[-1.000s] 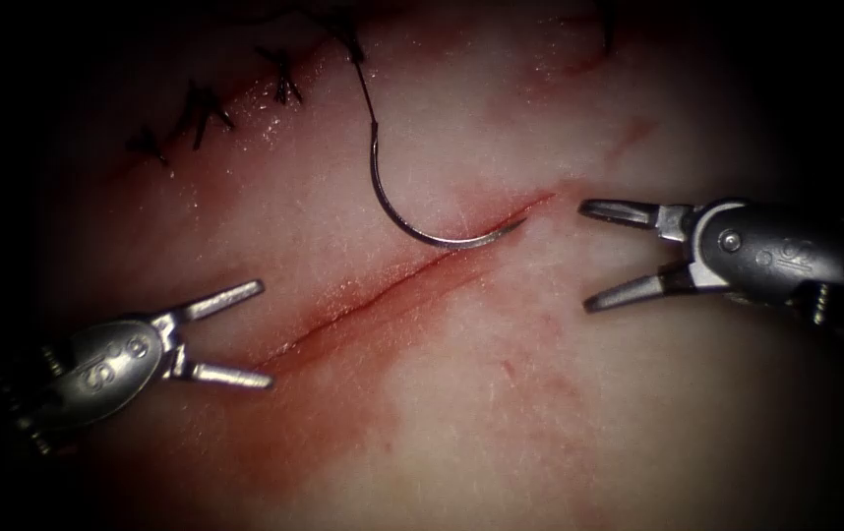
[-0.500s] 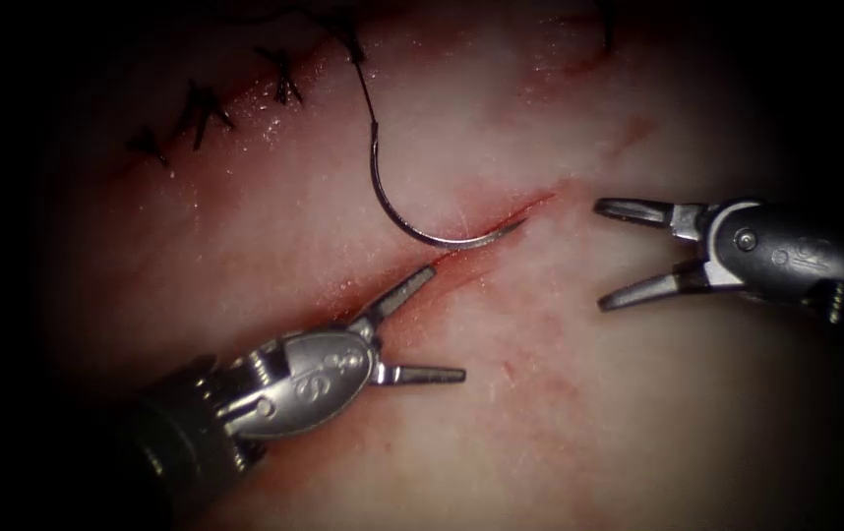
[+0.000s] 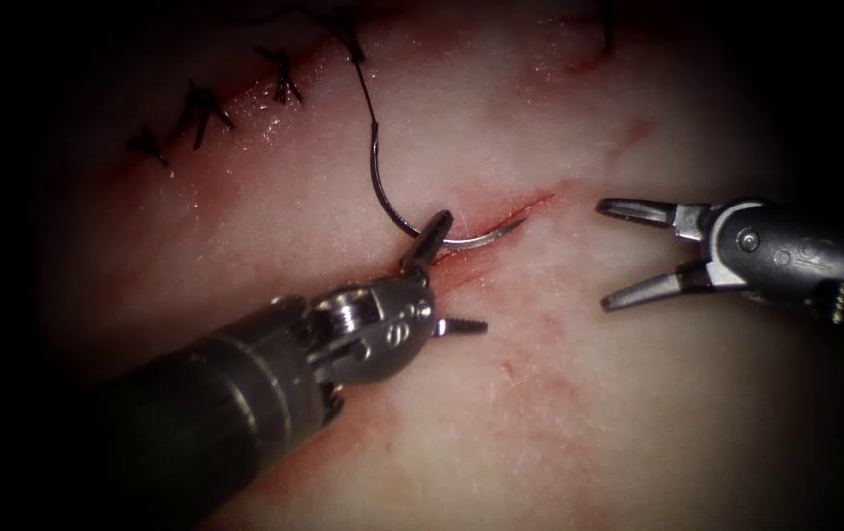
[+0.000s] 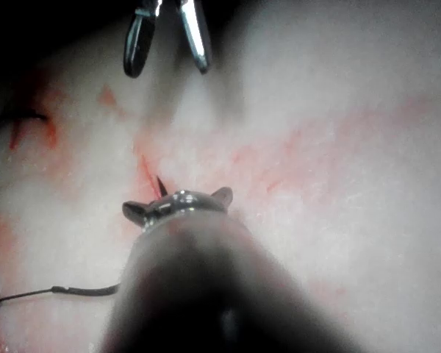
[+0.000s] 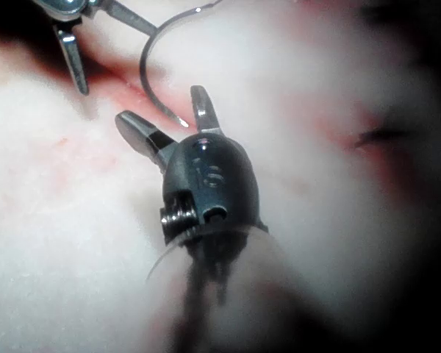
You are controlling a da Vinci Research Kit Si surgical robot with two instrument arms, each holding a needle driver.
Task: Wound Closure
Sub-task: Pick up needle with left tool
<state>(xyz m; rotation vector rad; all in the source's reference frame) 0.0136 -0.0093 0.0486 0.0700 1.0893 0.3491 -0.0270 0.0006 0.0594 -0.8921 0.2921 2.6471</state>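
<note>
Pale tissue (image 3: 560, 413) filled the field, red fluid (image 3: 363, 295) smeared along the open cut (image 3: 501, 218) running near-left to far-right. Far left, a stitched cut (image 3: 206, 103) carried dark knots. My left tool (image 3: 447, 277) sat over the cut, jaws spread, one jaw lying across the needle's mid-curve, nothing pinched. My right tool (image 3: 607, 256) hung right of the cut, jaws spread, empty. Needle (image 3: 388, 202) lay flat on the tissue left of the cut, tip at the cut's edge; couldn't tell if it had entered. Thread (image 3: 363, 88) ran from its tail to the far stitches.
</note>
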